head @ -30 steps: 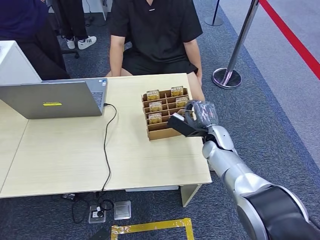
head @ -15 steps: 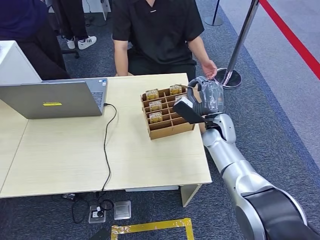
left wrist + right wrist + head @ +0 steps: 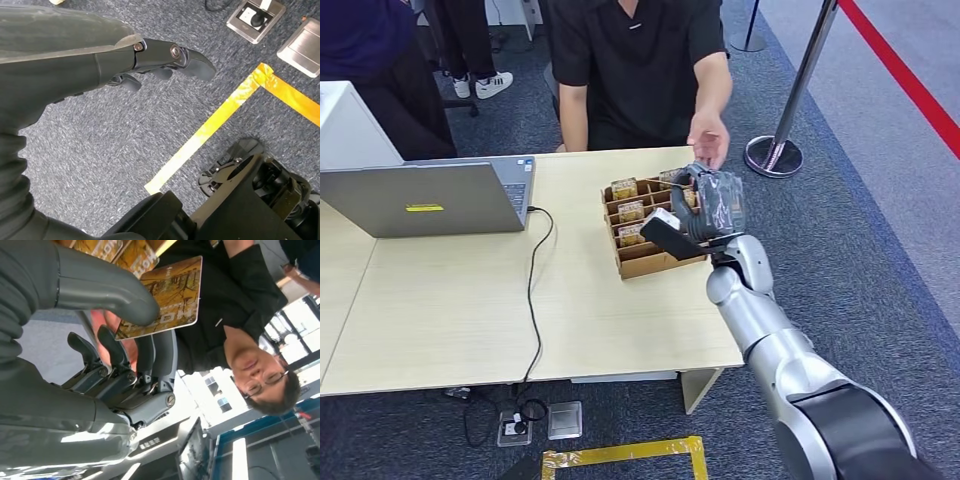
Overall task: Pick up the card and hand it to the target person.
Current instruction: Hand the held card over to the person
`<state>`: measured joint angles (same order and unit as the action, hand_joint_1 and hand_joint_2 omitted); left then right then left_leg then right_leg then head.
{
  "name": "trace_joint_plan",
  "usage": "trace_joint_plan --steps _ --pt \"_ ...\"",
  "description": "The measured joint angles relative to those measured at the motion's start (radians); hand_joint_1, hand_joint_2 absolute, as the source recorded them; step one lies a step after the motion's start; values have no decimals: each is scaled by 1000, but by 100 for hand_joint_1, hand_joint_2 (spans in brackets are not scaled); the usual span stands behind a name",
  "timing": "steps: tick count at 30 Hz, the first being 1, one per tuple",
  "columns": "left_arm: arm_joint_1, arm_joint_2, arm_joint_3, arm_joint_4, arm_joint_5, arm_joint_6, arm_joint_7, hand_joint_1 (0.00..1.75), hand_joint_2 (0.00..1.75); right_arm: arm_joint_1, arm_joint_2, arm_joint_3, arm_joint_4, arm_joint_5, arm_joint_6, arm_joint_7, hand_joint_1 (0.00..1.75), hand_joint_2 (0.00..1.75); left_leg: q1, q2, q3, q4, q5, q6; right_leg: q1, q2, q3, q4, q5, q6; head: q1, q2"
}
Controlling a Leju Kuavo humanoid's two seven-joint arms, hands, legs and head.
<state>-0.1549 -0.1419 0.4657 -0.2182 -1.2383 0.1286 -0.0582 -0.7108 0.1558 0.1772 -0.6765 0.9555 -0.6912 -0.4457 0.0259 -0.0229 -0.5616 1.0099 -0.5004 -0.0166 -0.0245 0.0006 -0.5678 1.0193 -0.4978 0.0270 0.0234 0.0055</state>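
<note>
**Card pinched and raised toward the reaching person**

The right hand [image 3: 701, 205] holds the card [image 3: 166, 297] between its thick grey thumb and the darker fingers [image 3: 113, 347] behind it. The thumb presses on one end of the printed face, so most of the card juts out past the fingertips, free for someone to take. It looks thin, flat and stiff, with a glossy gold-brown print and rounded corners. I judge it light and rather slick, so a flat pinch near one short edge suits it, leaving the far end open for the receiver.

The person's hand [image 3: 709, 145] reaches in just beyond the fingertips, palm up, apart from the card. Below the fingers sits the cardboard divider tray [image 3: 641, 262], matte brown with slotted cells, more cards standing in some. It rests on a pale wood-grain table [image 3: 471, 310].

The left hand [image 3: 158, 60] hangs over speckled grey carpet, fingers loosely extended, holding nothing.
</note>
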Motion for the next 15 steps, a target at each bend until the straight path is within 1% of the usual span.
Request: trace_joint_plan --steps 1,5,7,10,11,12,13,14,15 --pt "0 0 0 0 0 -1 0 0 175 2 4 -1 1 10 0 2 150 175 0 0 0 0 0 0 0 0 0 0 0 0 0 0" --pt "2 0 -1 0 -9 -3 9 0 175 6 15 -6 4 33 0 3 175 175 0 0 0 0 0 0 0 0 0 0 0 0 0 0" --pt "2 0 -3 0 -20 -3 17 0 175 6 18 -10 4 39 0 1 175 175 0 0 0 0 0 0 0 0 0 0 0 0 1 0" --pt "2 1 -8 0 -27 -7 25 0 44 4 20 -19 6 47 0 0 175 175 0 0 0 0 0 0 0 0 0 0 0 0 1 0" --pt "2 2 -9 0 -27 -11 26 0 0 3 20 -23 7 47 0 0 143 175 0 0 0 0 0 0 0 0 0 0 0 0 0 0" --pt "2 2 -10 0 -27 -16 26 0 0 2 21 -27 7 48 0 0 112 175 0 0 0 0 0 0 0 0 0 0 0 0 0 0" --pt "2 2 -11 0 -26 -21 26 0 0 2 21 -31 8 49 0 0 68 175 0 0 0 0 0 0 0 0 0 0 0 0 0 0" --pt "2 3 -11 0 -26 -26 26 0 0 2 21 -35 8 52 0 0 24 131 0 0 0 0 0 0 0 0 0 0 0 0 0 0" --pt "3 3 -11 0 -26 -29 26 0 0 2 21 -40 8 55 0 -1 12 87 0 0 0 0 0 0 0 0 0 0 0 0 0 0"
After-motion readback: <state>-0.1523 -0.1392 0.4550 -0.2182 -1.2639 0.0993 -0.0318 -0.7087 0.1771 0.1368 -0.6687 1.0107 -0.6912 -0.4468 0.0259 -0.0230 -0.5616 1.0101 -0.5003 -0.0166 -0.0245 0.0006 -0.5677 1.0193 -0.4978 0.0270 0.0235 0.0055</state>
